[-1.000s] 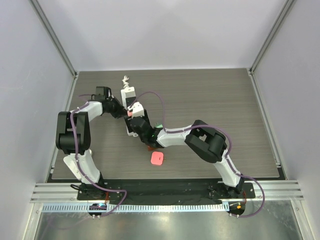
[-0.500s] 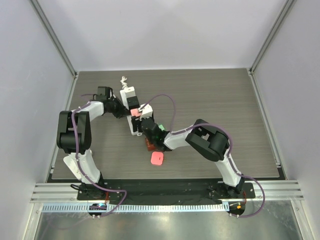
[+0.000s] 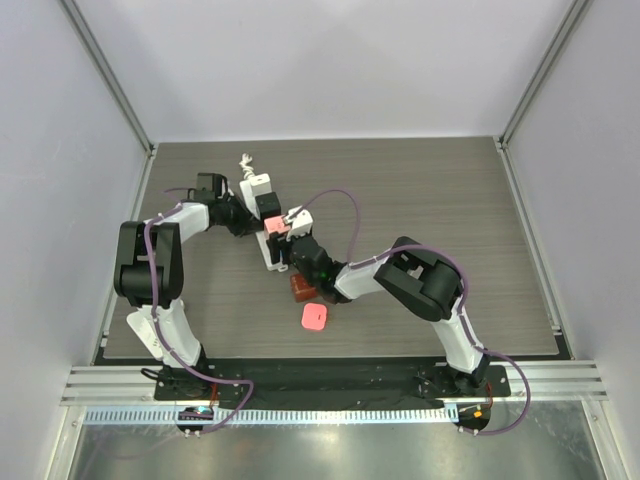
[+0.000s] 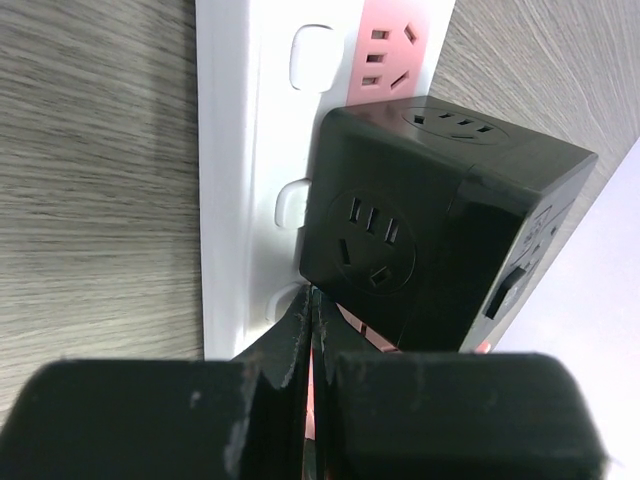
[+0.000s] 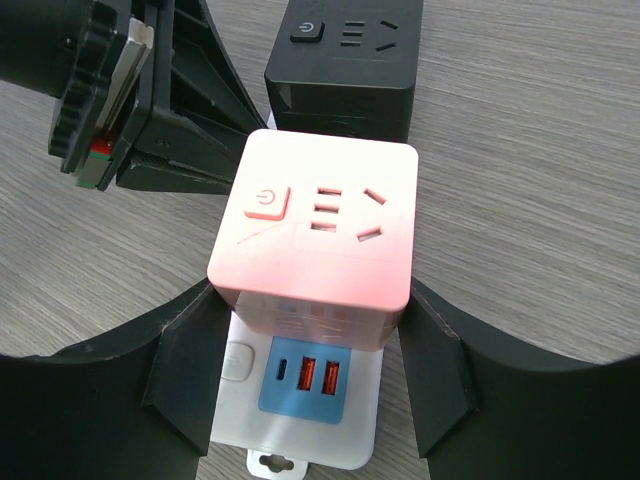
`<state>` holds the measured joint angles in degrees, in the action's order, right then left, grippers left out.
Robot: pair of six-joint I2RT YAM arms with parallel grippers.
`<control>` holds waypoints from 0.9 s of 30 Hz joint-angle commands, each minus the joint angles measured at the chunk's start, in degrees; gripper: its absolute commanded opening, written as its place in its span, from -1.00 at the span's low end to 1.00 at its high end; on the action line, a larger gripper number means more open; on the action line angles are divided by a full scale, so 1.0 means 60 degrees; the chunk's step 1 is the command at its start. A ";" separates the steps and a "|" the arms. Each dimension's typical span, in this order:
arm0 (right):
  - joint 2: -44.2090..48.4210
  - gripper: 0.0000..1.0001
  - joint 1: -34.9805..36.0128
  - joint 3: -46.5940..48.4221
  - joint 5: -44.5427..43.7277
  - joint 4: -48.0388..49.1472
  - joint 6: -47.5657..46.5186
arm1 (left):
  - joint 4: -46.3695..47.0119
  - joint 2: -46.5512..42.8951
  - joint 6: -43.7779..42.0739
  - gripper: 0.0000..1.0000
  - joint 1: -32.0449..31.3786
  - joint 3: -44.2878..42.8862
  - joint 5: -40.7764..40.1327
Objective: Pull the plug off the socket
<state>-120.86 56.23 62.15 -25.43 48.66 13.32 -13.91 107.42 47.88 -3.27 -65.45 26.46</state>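
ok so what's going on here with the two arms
The robot is unplugging cube plugs from a white power strip. The right gripper is closed around the pink plug, a finger against each side; the plug sits on the strip, not yet pulled off. The left gripper is shut, tips pressed on the strip beside a black plug, seemingly steadying it. Another pink cube and a brown one lie loose on the table.

Grey wood-grain table [image 3: 430,200], white walls [image 3: 330,60]
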 commanded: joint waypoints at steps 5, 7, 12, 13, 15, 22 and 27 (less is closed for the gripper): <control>0.0720 -0.98 0.0325 0.1314 -0.0346 0.0929 -0.1119 | -0.0889 0.0569 -0.0289 -1.00 0.0120 0.0376 -0.1334; 0.0486 -0.97 0.0530 0.1564 -0.0682 0.0694 -0.1968 | -0.0875 0.0554 -0.0304 -1.00 0.0120 0.0391 -0.1363; 0.0177 -0.98 0.1146 0.2195 -0.1401 0.0561 -0.3363 | -0.0816 0.0642 -0.0260 -1.00 0.0105 0.0420 -0.1334; 0.0250 -0.98 0.1132 0.2123 -0.1329 0.0561 -0.3029 | -0.0802 0.0686 -0.0260 -1.00 0.0105 0.0435 -0.1304; 0.0411 -0.98 0.0943 0.1976 -0.1109 0.0561 -0.2589 | -0.0801 0.0715 -0.0231 -1.00 0.0105 0.0435 -0.1289; 0.1363 -0.98 0.0414 0.1200 -0.0419 0.0517 -0.1004 | -0.0772 0.0657 -0.0216 -1.00 0.0105 0.0362 -0.1275; 0.2517 -0.98 0.0224 0.0088 -0.0625 0.0751 -0.0771 | -0.0816 0.0409 -0.0260 -1.00 0.0105 0.0303 -0.1290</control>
<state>-113.45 58.19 64.90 -27.92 45.58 5.72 -13.02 107.85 49.06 -2.20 -65.43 25.50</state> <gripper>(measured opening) 0.675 0.002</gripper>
